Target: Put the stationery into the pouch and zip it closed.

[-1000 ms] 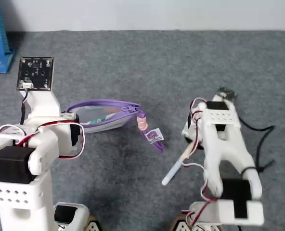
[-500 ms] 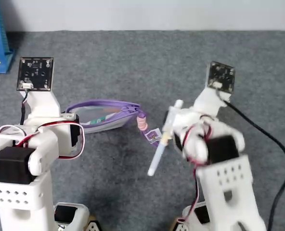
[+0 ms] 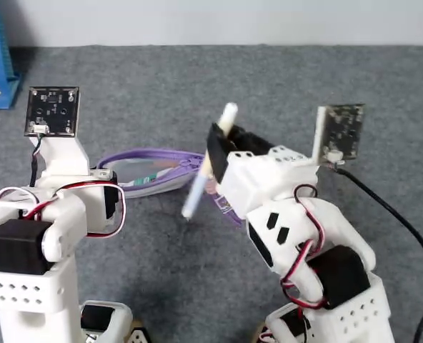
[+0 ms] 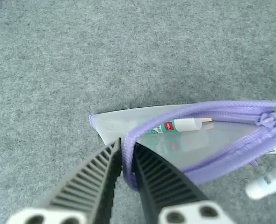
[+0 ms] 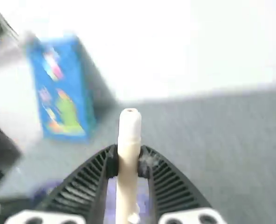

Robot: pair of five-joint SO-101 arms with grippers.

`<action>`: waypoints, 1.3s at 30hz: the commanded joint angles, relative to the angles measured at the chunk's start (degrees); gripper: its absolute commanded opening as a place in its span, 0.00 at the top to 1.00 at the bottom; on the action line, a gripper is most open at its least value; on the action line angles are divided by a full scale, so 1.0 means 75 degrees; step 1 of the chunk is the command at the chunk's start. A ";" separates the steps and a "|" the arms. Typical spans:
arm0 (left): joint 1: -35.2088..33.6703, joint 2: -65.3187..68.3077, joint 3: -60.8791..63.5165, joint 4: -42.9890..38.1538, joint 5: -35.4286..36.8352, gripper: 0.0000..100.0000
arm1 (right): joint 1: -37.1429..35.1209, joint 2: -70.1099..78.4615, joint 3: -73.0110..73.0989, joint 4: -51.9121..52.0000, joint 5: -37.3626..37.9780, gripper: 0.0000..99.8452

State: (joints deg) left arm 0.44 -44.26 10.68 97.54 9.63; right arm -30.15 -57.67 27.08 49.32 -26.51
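The left claw (image 4: 127,161) pinches the rim of the pouch (image 4: 194,140), clear soft plastic with a purple zip, lying on the fuzzy grey table (image 3: 197,78); the right claw (image 3: 215,151) grips a smooth white pen (image 3: 196,191), raised and tilted near the pouch's zip end; best to lower its tip lengthwise into the opening, then release.

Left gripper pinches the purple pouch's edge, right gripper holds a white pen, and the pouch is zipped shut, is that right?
Not zipped shut: in the left wrist view the pouch is open, its purple zipper gaping over a green-and-white tube inside. The left gripper does pinch its edge, and the right gripper does hold the white pen.
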 commanded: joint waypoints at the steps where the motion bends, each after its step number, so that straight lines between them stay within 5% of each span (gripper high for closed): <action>1: 0.0023 0.0035 -0.0018 0.0012 0.0059 0.99 | -0.0111 -0.0123 -0.0434 -0.1201 0.0094 0.99; 14: 0.0023 0.0035 -0.0018 0.0023 0.0059 0.99 | -0.0100 0.1084 -0.0387 -0.3276 0.0047 0.99; 25: 0.0023 0.0035 -0.0018 0.0023 0.0059 0.99 | -0.1155 0.0955 0.0856 -0.2971 -0.0234 0.98; 34: 0.0023 0.0035 -0.0029 0.0035 0.0059 0.99 | -0.1694 -0.0393 0.1055 -0.1483 0.0363 0.67; 39: 0.0023 0.0035 -0.0029 0.0035 0.0059 0.99 | -0.1682 -0.1061 0.1055 -0.0451 0.0340 0.72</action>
State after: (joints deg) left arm 0.44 -44.26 10.77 97.54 9.63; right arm -42.46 -62.68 35.96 41.93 -24.48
